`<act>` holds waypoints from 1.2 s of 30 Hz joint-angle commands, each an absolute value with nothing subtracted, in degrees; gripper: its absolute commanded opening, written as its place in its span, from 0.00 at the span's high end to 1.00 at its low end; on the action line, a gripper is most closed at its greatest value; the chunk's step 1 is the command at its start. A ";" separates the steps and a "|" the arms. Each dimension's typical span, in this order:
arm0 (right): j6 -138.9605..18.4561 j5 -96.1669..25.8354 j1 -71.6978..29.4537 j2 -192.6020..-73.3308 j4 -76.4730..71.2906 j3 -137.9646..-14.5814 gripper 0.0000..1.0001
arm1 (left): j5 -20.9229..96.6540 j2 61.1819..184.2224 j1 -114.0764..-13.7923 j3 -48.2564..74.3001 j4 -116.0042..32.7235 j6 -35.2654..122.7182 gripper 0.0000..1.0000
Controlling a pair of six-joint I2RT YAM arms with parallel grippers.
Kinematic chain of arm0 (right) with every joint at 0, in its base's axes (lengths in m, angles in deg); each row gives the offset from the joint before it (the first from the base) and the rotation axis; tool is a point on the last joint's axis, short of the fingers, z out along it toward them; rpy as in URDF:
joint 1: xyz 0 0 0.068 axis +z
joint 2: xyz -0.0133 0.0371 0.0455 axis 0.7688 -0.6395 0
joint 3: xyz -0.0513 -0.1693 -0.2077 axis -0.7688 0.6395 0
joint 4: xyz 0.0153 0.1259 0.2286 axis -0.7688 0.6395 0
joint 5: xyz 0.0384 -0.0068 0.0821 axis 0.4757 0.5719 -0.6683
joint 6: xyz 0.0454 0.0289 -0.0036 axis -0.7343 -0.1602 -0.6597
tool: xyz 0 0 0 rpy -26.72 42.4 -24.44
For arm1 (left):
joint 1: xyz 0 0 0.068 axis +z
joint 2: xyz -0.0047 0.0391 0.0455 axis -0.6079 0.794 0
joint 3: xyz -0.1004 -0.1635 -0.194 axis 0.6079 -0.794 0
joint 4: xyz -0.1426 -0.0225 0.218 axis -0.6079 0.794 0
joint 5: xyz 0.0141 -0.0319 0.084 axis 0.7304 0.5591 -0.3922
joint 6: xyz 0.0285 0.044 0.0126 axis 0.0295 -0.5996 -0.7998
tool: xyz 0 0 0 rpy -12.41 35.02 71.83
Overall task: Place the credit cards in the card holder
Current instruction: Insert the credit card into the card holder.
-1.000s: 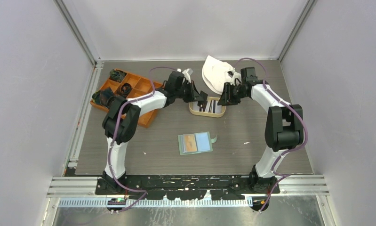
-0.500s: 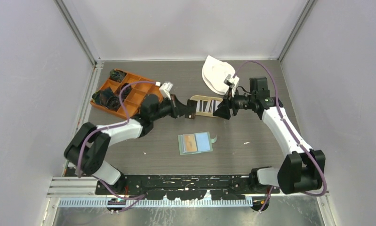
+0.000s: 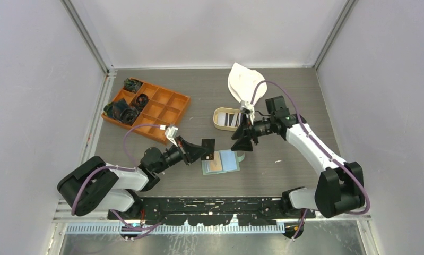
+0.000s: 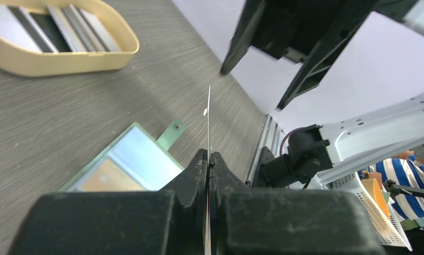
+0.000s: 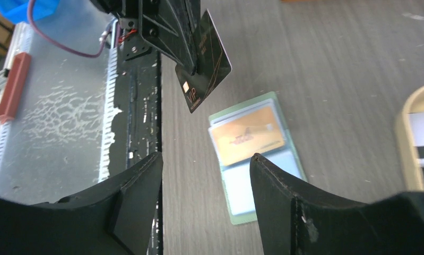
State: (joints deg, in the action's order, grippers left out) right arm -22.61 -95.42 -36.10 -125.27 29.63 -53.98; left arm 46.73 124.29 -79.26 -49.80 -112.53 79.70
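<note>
Whereas both grippers stood at the tray [image 3: 216, 119] a second ago, the left gripper [image 3: 205, 150] has since swung down to lower centre of the top view. Its fingers are pressed together on a black card [image 3: 208, 150]. The left wrist view shows this card edge-on, upright, clamped by its lower edge.

The holder [image 3: 228, 161] lies open and flat on the table, just right of the held card, at centre of the frame. A gold card [image 5: 247, 134] already sits in one of its pockets; the pale blue pocket beside it looks vacant.

The right gripper [image 3: 242, 139] has also come away from the tray. It hangs between tray and holder with jaws spread, gripping nothing.

The remaining cards [image 3: 231, 118] rest in the tray, upper centre, well apart from the holder.

Interpretation: pick-up of the second card is complete and transport nearly so. Handover to the right gripper is the step in hand. The card would probably need tilting flatter to enter a pocket, and the right gripper seems placed to take the card.
</note>
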 commanded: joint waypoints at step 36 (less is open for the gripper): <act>-50.27 -93.08 -25.58 -129.22 10.99 -54.53 0.68 | 50.49 128.09 -84.90 -45.38 -121.54 74.11 1.00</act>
